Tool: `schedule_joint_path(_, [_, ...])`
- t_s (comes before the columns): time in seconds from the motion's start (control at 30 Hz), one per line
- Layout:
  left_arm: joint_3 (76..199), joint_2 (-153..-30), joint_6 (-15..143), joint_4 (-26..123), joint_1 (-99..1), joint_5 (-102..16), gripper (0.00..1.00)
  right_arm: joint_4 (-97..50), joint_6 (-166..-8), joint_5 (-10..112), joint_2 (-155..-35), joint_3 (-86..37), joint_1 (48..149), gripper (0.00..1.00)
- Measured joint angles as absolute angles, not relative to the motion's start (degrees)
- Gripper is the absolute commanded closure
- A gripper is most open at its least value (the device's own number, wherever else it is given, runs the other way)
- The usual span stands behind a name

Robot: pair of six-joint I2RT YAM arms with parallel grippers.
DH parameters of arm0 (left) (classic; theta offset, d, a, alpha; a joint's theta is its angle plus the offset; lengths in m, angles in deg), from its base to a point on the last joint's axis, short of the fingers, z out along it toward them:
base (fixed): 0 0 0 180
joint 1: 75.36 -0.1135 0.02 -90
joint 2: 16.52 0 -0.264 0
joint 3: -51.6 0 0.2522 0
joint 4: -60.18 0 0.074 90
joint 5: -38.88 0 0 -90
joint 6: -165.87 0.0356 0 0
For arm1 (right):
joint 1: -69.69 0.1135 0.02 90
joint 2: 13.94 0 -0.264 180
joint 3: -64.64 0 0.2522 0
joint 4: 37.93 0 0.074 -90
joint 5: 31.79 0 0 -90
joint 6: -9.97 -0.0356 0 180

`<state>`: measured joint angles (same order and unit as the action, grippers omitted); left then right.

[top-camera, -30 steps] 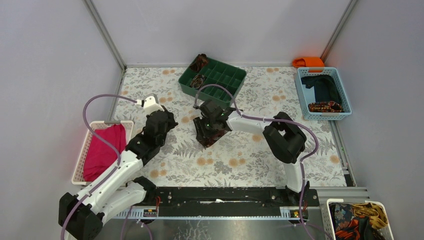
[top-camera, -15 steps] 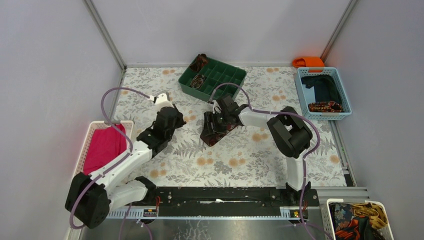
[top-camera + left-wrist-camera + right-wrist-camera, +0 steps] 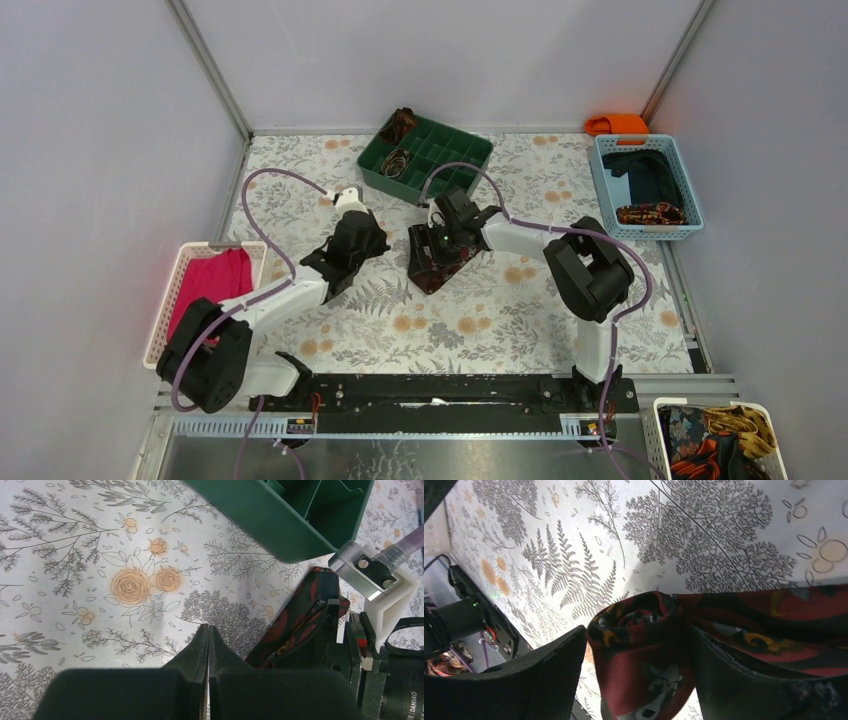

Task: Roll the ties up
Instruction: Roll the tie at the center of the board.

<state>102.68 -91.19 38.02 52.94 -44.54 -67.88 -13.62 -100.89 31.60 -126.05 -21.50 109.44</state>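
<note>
Tie lies mid-desk on the floral desk, near the front of the green tray, with one end wound into a small coil. Right end effector is down over it, fingers spread either side of the coil; can't tell if they press it. Left end effector is closed tight on nothing, hovering just left of the tie.

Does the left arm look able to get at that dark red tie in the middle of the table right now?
Probably, but only partly. The tie lies just beyond the left gripper, whose fingers are shut, with bare tablecloth between. The right gripper straddles the tie's rolled end, fingers wide around it, crowding the approach.
</note>
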Motion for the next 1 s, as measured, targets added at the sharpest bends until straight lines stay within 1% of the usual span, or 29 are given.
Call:
schedule_joint_path(0.3, [102.6, -94.2, 37.9, 56.4, -44.3, -66.0, 1.00, -9.6, -98.3, 36.6, -125.2, -21.6, 109.4, 0.20])
schedule_joint_path(0.5, [102.6, -96.7, 37.9, 57.5, -44.1, -65.0, 1.00, -6.9, -96.3, 42.4, -125.1, -22.9, 109.4, 0.19])
schedule_joint_path(0.7, [102.7, -99.9, 37.9, 59.0, -43.7, -63.9, 1.00, -6.3, -94.9, 42.5, -124.2, -22.9, 109.4, 0.17])
schedule_joint_path(1.0, [104.4, -105.1, 38.0, 60.6, -43.1, -62.4, 1.00, -5.8, -93.9, 42.2, -119.6, -22.7, 109.4, 0.16])
